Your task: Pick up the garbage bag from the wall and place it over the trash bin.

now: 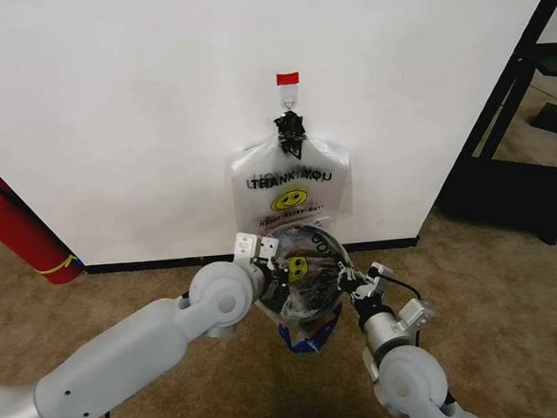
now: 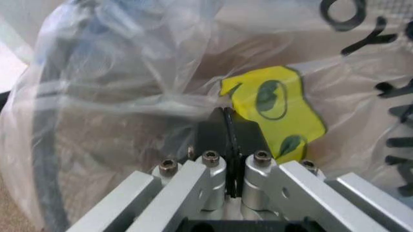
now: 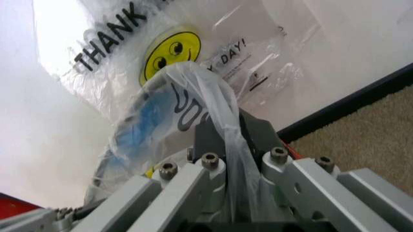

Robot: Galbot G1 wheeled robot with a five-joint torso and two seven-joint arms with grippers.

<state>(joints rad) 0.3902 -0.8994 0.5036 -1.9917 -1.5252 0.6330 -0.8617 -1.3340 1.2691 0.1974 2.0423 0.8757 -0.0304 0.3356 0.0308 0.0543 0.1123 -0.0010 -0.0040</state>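
Note:
The garbage bag (image 1: 309, 298), thin translucent plastic with a yellow smiley and black print, is off the wall (image 1: 137, 104) and stretched between my two grippers over the black trash bin (image 1: 325, 238), whose dark rim shows through the plastic. My left gripper (image 1: 274, 259) is shut on the bag's left edge. In the left wrist view its black fingers (image 2: 213, 133) pinch the film (image 2: 129, 72) beside the smiley. My right gripper (image 1: 346, 277) is shut on the bag's right edge. The right wrist view shows a gathered strip of bag (image 3: 187, 96) running between the pads (image 3: 258, 133).
A bundle of identical bags (image 1: 291, 184) hangs under a black tie from the hook (image 1: 289, 98) below red tape. A red fire extinguisher (image 1: 20, 232) stands at the left by the baseboard. A black frame (image 1: 510, 97) rises at the right. Carpet lies all around.

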